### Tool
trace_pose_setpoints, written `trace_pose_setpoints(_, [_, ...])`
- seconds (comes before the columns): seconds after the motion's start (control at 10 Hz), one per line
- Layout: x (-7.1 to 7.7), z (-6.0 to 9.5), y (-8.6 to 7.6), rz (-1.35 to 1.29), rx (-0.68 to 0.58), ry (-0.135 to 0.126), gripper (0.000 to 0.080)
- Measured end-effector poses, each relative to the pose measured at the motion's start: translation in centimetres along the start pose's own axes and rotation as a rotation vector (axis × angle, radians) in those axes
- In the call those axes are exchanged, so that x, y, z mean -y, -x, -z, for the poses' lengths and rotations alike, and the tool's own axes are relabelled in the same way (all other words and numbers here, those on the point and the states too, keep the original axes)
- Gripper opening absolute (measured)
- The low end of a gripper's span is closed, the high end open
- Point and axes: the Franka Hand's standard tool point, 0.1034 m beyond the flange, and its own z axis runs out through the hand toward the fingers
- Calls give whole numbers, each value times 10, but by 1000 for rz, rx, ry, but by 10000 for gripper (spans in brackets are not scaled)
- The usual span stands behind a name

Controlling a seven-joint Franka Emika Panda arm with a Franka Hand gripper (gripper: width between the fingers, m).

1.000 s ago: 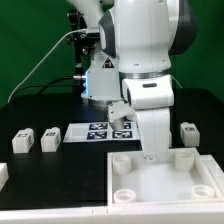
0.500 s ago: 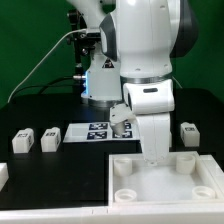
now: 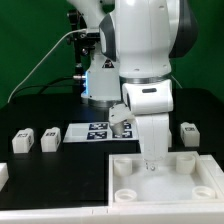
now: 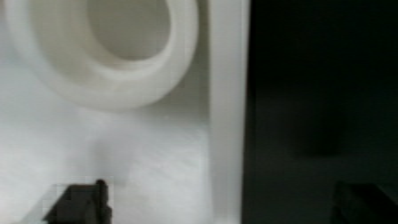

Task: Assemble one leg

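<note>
Three legs, small white blocks with square markers, show fully in the exterior view: two at the left (image 3: 22, 141) (image 3: 48, 138) and one at the right (image 3: 188, 132). My gripper (image 3: 152, 163) hangs low over the back edge of the large white panel (image 3: 170, 190), away from all the legs. In the wrist view my gripper (image 4: 210, 205) is open and empty. One fingertip (image 4: 80, 204) is over the panel (image 4: 160, 150) and the other is over the black table. A round corner socket (image 4: 107, 50) lies just ahead.
The marker board (image 3: 98, 131) lies behind the panel, partly hidden by my arm. Another white block (image 3: 3, 172) is cut off at the exterior view's left edge. The panel has raised round sockets at its corners (image 3: 122, 166).
My arm has moved slightly down. The legs have not moved.
</note>
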Motion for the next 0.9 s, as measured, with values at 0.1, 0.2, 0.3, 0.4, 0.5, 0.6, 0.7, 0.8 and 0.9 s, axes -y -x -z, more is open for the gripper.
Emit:
trace_pose_setpoints(0.1, [0,0,0,0,0,0,644])
trace_pose_setpoints(0.2, [0,0,0,-1,0,0,644])
trace_pose_setpoints(0.3, [0,0,1,-1,0,0,649])
trace_pose_setpoints(0.4, [0,0,1,-1,0,0,649])
trace_pose_setpoints(0.5, [0,0,1,-2,0,0,649])
trace_pose_setpoints(0.6, [0,0,1,-2,0,0,649])
trace_pose_setpoints(0.7, [0,1,1,-6,0,1,649])
trace_pose_setpoints(0.8, [-2,9,-2,-82,4,6,649])
trace_pose_setpoints(0.9, [3,19,-10,-123,10,6,649])
